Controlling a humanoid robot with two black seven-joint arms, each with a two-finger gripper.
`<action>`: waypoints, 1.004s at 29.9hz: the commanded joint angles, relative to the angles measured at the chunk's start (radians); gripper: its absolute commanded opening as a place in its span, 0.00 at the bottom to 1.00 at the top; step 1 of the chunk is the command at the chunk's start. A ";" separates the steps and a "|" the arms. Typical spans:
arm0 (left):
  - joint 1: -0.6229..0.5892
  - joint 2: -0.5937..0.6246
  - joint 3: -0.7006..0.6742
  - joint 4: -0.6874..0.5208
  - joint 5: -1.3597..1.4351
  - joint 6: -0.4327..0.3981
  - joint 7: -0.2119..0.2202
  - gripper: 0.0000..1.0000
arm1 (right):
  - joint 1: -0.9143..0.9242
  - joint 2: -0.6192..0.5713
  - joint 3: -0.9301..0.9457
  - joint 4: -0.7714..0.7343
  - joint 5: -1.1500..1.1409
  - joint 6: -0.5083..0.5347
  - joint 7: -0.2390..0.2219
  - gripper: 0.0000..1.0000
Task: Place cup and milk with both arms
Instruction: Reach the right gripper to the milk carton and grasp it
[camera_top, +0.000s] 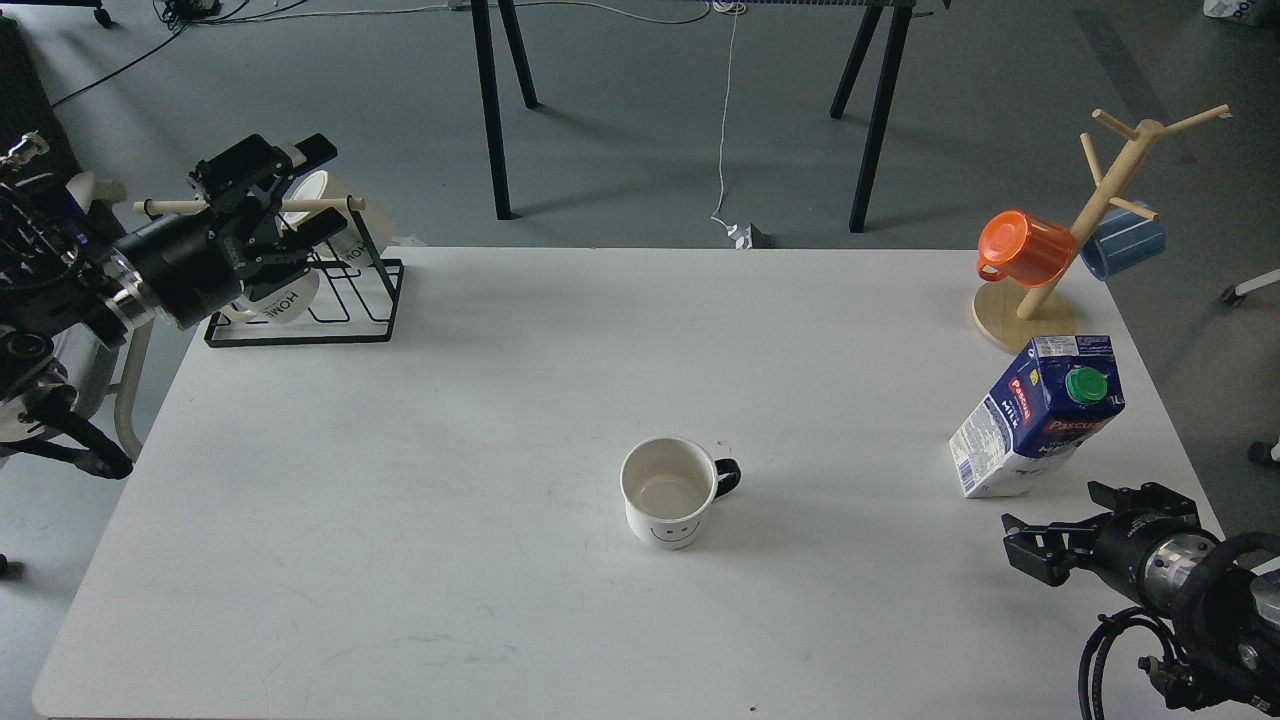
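The cup (668, 492), a white mug with a black handle and a smiley face, stands upright at the middle of the white table (480, 450), handle to the right. The milk (1035, 417), a blue and white carton with a green cap, stands near the right edge. My left gripper (318, 188) is open and empty, hovering over the wire rack at the table's far left corner, far from the cup. My right gripper (1058, 515) is open and empty at the front right, just below and in front of the carton, not touching it.
A black wire rack (370, 300) with white "HOME" mugs (280, 298) sits at the far left corner. A wooden mug tree (1090, 215) with an orange mug (1022, 247) and a blue mug (1125, 243) stands at the far right, behind the carton. Table legs and a cable lie beyond.
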 joint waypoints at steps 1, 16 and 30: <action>0.000 0.000 0.001 0.000 0.000 0.000 0.000 0.99 | 0.009 0.002 -0.003 0.000 -0.003 0.000 0.000 0.99; 0.003 -0.017 0.000 0.001 0.000 0.000 0.000 0.99 | 0.060 0.001 -0.008 -0.009 -0.003 0.000 -0.006 0.99; 0.006 -0.020 0.001 0.008 0.000 0.000 0.000 0.99 | 0.061 -0.010 0.000 -0.001 0.003 0.000 -0.012 0.99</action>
